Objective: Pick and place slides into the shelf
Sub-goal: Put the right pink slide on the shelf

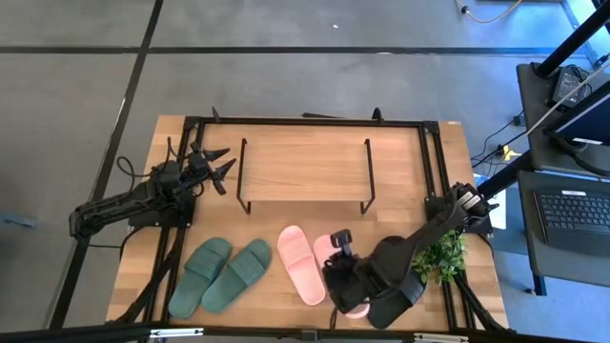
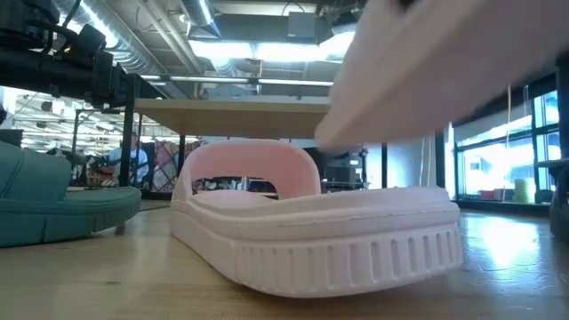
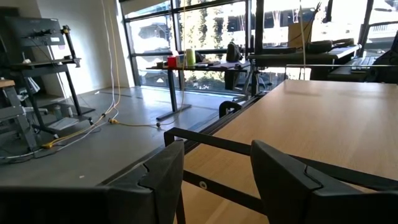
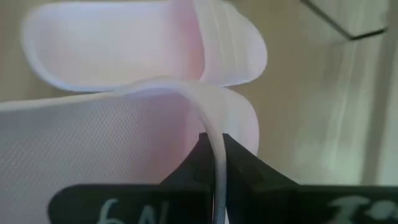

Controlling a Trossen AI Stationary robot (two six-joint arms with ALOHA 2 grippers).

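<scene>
My right end effector (image 4: 214, 163) pinches a pink slide (image 4: 124, 124), prob. just off the worktop (image 1: 286, 305); left end effector (image 1: 221, 164) part open beside the shelf (image 1: 303, 164).

Overhead camera straight down on whole table (image 1: 286, 286), low camera at tabletop level beside pink slide (image 2: 311, 240), also seen overhead and close in right wrist view, left wrist camera facing windows.

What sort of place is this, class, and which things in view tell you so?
Probably a robotics lab or open-plan workshop: exposed ceiling ducts, a desk with a laptop beside the table, and trailing cables on the floor.
</scene>
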